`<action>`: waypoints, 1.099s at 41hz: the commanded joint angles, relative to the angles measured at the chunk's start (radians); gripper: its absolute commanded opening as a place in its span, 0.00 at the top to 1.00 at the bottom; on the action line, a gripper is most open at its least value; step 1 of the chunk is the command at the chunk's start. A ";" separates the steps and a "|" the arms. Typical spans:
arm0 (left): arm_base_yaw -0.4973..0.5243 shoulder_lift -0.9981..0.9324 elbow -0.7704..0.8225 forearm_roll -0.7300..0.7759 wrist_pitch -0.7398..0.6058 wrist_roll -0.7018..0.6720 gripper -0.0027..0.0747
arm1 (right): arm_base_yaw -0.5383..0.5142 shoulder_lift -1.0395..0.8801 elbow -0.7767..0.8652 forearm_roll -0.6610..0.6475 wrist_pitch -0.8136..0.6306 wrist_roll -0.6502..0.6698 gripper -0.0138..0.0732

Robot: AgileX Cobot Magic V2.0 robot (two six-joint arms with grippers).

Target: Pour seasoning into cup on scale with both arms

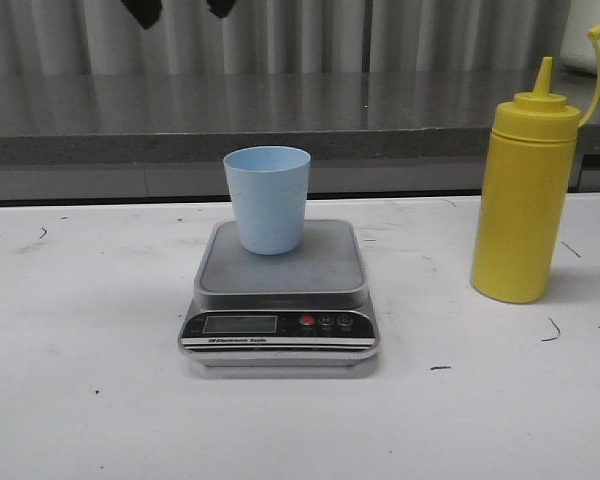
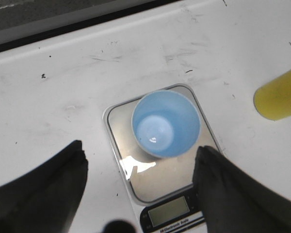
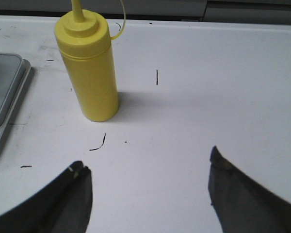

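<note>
The pale blue cup (image 1: 268,198) stands upright and empty on the platform of the silver-grey scale (image 1: 280,290) at the table's middle. The tall yellow seasoning bottle (image 1: 525,200) stands upright to the right of the scale, cap off and hanging on its tether. My left gripper (image 2: 140,160) is open and empty, high above the scale (image 2: 169,189), with the cup (image 2: 166,124) just beyond its fingertips. My right gripper (image 3: 148,167) is open and empty over bare table, with the bottle (image 3: 88,65) beyond it and off to one side. Only the left gripper's fingertips show in the front view.
A grey raised ledge (image 1: 280,125) runs along the back of the white table (image 1: 80,400). A white object (image 1: 592,40) sits at the back right behind the bottle. The table top has small black marks (image 1: 552,330).
</note>
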 commanded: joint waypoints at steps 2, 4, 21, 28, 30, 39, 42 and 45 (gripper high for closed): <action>-0.008 -0.194 0.156 0.011 -0.120 -0.001 0.37 | -0.006 0.008 -0.030 -0.010 -0.067 -0.006 0.23; -0.008 -0.252 0.226 0.013 -0.133 0.017 0.37 | -0.006 0.008 -0.030 -0.010 -0.067 -0.006 0.23; -0.008 -0.681 0.681 0.024 -0.188 0.075 0.37 | -0.006 0.008 -0.030 -0.010 -0.067 -0.006 0.23; -0.008 -0.804 0.770 0.024 -0.188 0.075 0.37 | -0.006 0.008 -0.030 -0.010 -0.067 -0.006 0.23; -0.008 -0.828 0.782 0.024 -0.188 0.075 0.37 | -0.006 0.008 -0.030 -0.010 -0.067 -0.006 0.23; -0.008 -0.852 0.788 0.024 -0.186 0.075 0.37 | -0.005 0.008 -0.030 -0.010 -0.067 -0.006 0.23; -0.008 -0.852 0.788 0.024 -0.186 0.075 0.37 | -0.005 0.008 -0.030 -0.010 -0.067 -0.006 0.23; -0.008 -0.852 0.788 0.024 -0.188 0.075 0.37 | -0.005 0.008 -0.030 -0.010 -0.067 -0.006 0.23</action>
